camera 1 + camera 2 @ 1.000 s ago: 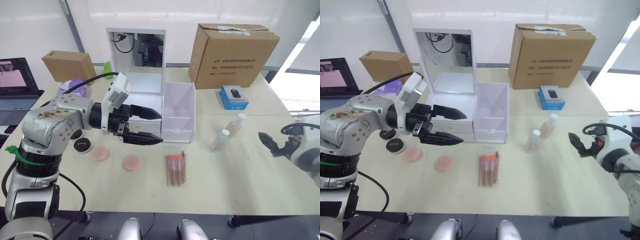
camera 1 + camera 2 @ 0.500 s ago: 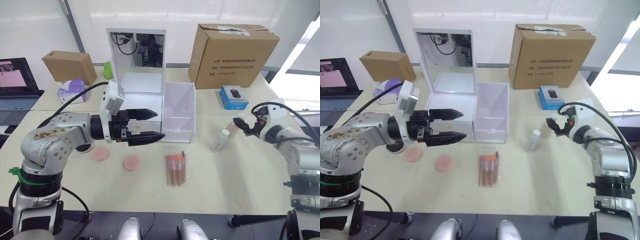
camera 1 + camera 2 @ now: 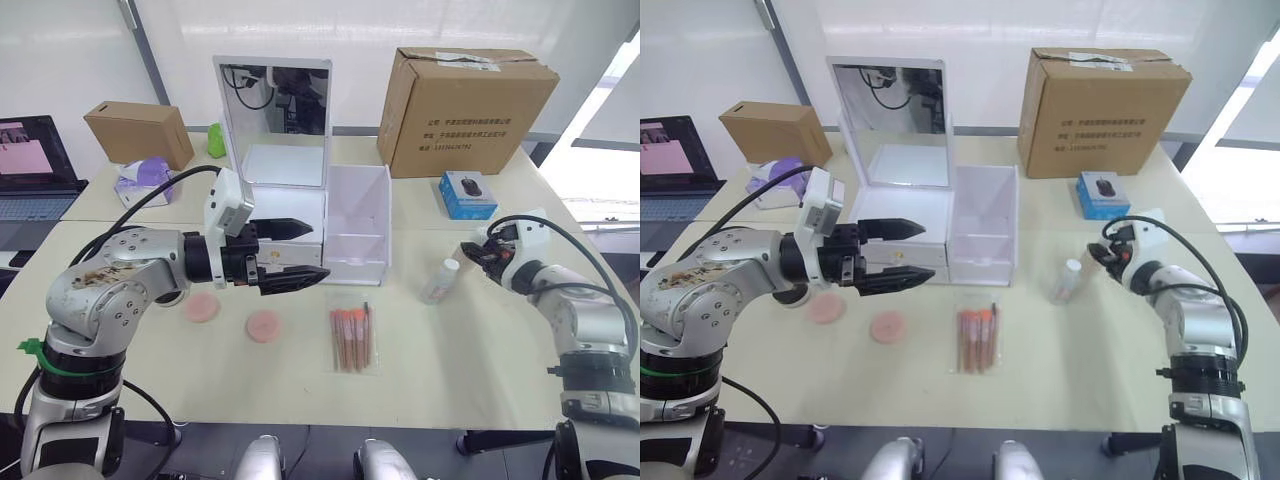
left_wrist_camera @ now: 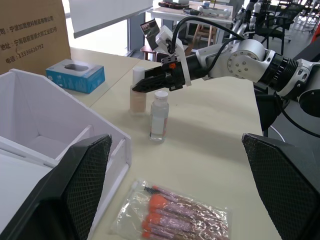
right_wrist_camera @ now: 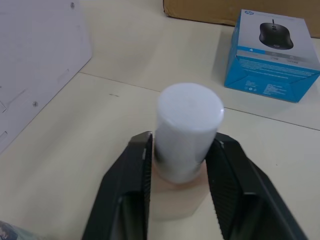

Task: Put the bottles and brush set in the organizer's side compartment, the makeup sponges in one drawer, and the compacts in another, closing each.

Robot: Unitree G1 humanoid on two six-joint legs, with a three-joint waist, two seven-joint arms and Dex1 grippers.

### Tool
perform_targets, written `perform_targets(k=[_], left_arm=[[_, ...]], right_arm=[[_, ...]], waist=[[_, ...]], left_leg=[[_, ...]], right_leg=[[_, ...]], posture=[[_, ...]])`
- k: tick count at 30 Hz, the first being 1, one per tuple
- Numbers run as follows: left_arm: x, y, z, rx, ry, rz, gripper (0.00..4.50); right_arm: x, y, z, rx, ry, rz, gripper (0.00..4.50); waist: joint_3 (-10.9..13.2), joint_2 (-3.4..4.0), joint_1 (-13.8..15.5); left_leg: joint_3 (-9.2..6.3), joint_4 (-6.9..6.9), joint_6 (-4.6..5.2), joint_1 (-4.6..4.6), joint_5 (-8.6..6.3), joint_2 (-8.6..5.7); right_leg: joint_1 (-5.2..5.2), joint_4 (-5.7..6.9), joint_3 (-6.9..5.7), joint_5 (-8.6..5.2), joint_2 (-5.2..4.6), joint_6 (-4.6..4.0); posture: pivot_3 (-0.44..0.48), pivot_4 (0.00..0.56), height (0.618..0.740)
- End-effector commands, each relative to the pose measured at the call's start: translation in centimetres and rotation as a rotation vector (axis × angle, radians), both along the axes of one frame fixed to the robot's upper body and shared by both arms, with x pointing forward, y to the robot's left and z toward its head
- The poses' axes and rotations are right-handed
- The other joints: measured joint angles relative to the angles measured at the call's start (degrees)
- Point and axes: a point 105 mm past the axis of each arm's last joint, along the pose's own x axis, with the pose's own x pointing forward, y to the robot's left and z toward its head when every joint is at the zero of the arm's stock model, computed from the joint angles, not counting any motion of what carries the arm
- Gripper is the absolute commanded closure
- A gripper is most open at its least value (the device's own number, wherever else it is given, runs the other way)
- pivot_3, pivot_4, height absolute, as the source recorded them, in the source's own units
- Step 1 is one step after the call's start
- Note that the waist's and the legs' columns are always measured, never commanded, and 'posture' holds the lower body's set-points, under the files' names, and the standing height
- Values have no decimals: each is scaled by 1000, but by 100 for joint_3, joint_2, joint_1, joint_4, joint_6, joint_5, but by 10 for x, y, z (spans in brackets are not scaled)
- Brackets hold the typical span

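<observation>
The right claw (image 5: pixel 175 170) has swung in and now pinches the peach bottle with a white cap (image 4: pixel 137 90), upright on the surface right of the white organizer (image 3: pixel 355 225) (side compartment empty); left claw (image 3: pixel 305 250) hovers spread.

Right gripper (image 5: pixel 177 165) now around the beige bottle's (image 5: pixel 186 131) neck, jaws closed from an earlier gap

Arms: silver-grey rounded joint housings, scuffed with brown marks on left upper arm. Black cables loop from each forearm. Green band at left shoulder. White wrist-camera blocks; black tapered fingers (image 3: pixel 290 226).
</observation>
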Motion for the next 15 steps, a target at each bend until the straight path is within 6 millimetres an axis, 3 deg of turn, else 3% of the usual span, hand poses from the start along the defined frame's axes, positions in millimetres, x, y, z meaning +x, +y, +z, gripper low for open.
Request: perform_targets(k=[1, 5, 10, 12, 15], left_arm=[[1, 0, 8, -12, -39, -4, 0], [5, 8, 5, -23, -32, 30, 0], [8, 19, -5, -12, -34, 84, 0], [7, 20, -8, -14, -29, 86, 0], [6, 20, -11, -17, -27, 89, 0]], right_arm=[[-3, -1, 28, 14, -106, 8, 3449], [-8, 4, 55, 13, -185, 29, 3449], [-19, 40, 104, -10, -254, 201, 3449], [-19, 43, 107, -23, -225, 209, 3449], [-17, 23, 84, -64, -114, 138, 3449]], waist=[[1, 2, -4], [5, 13, -5], [15, 36, -40], [16, 36, -30], [16, 25, 21]], left_leg=[[0, -1, 0, 0, 0, 0], [0, -1, 0, -2, 0, 0], [1, -5, 0, -1, 0, 0], [-2, -8, 0, 2, 0, 1], [-3, -8, 0, 2, 0, 5]], right_leg=[[-1, 0, 0, 0, 0, 0], [-3, 0, 0, 0, 0, 0], [-8, 2, 9, 0, 1, 0], [-9, 2, 9, 0, 5, 0], [-4, -3, 5, 0, 6, 0]], posture=[[0, 150, 740], [0, 150, 740], [0, 150, 740], [0, 150, 740], [0, 150, 740]])
